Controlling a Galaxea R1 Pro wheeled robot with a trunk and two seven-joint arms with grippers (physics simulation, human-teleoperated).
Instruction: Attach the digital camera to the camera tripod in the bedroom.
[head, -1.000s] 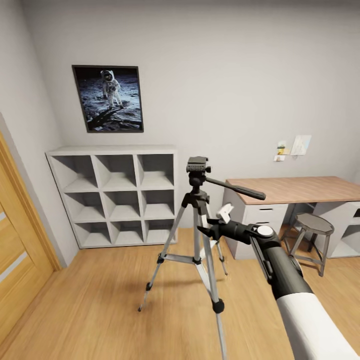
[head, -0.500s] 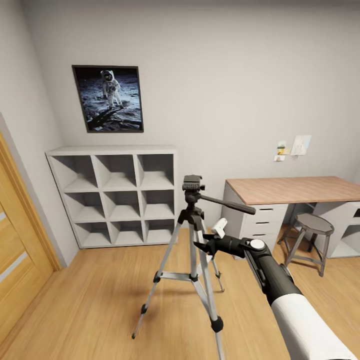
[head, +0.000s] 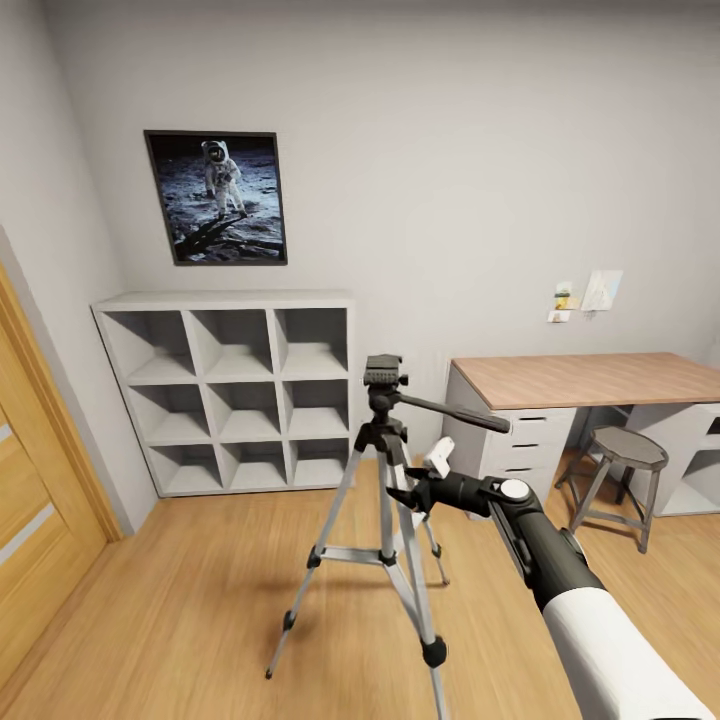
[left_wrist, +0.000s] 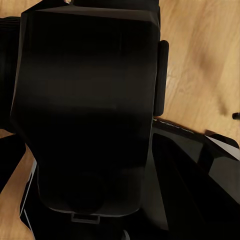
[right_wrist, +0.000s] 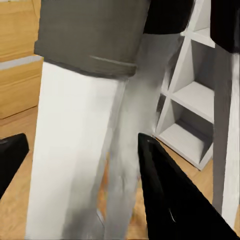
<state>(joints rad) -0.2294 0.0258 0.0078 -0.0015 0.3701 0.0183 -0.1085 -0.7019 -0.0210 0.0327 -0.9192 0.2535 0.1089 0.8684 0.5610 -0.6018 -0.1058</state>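
The camera tripod (head: 385, 440) stands on the wood floor in the middle of the bedroom, silver legs spread, its black pan handle pointing right. My right gripper (head: 402, 494) is shut on one upper leg just under the black hub. In the right wrist view that silver leg (right_wrist: 80, 150) sits between the two black fingers (right_wrist: 165, 200) of the right gripper (right_wrist: 82, 165). The digital camera (left_wrist: 85, 110), a black boxy body, looms very close in the left wrist view. The left gripper (left_wrist: 95, 205) is shut on it above the plank floor.
White cube shelves (head: 235, 390) stand against the back wall under a moon poster (head: 215, 197). A wooden desk (head: 590, 380) with drawers and a grey stool (head: 625, 450) are at the right. A wooden door (head: 30, 480) is at the left. Open floor lies at front left.
The tripod, with my right gripper on its leg, came down and a little to the left a second ago. Over the last half second it has barely moved.
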